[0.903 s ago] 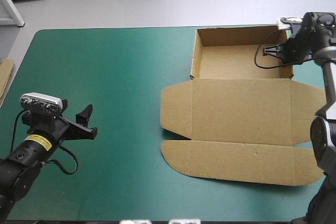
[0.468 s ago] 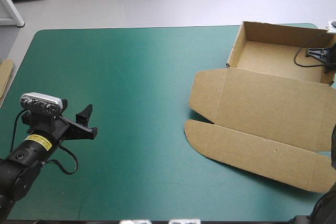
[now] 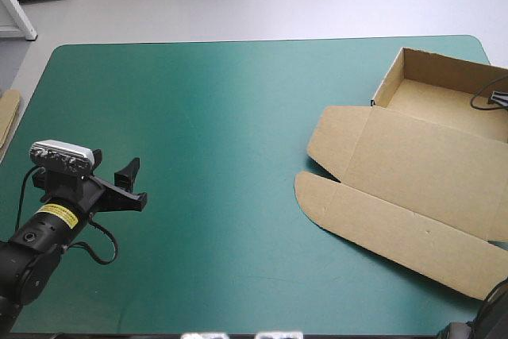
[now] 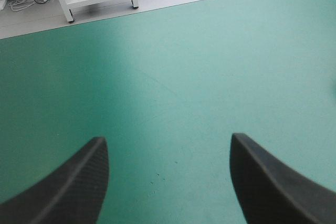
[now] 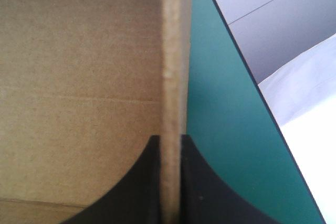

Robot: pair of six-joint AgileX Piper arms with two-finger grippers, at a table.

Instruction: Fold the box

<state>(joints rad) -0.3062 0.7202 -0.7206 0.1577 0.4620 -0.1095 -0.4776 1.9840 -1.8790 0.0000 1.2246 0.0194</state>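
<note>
Bench [image 3: 238, 117] with teal-green cover, mostly bare. Clock directions are read from the bench centre in the high view.

Box [image 3: 421, 172], brown, sits at 3 o'clock on the right side, turned askew to the bench edges. It's an open tray with the lid flat. The tray part [image 3: 444, 89] has its walls up and is at 2 o'clock by the far right corner. The lid panel [image 3: 429, 160] lies flat on the cover next to the tray, toward 4 o'clock. The front flap [image 3: 381, 224] with a rounded end lies at 4 o'clock, and a small side flap [image 3: 337, 136] points to 9 o'clock. The box's right part runs out of view.

Left jaws are at 8 o'clock, high over the cover, well apart from the box and pointing toward 3 o'clock. In the left wrist view the black fingers [image 4: 68, 182] stand wide apart with nothing between them, only bare cover below.

Right jaws are at the tray, 2 o'clock, almost out of the high view. In the right wrist view their fingers [image 5: 202, 187] are all but closed, pinching the tray wall [image 5: 172, 51]. The wall's edge stands between them, tray floor on one side, cover on the other.

A strip of spare board [image 3: 8, 117] is at 9 o'clock, at the left bench edge.
</note>
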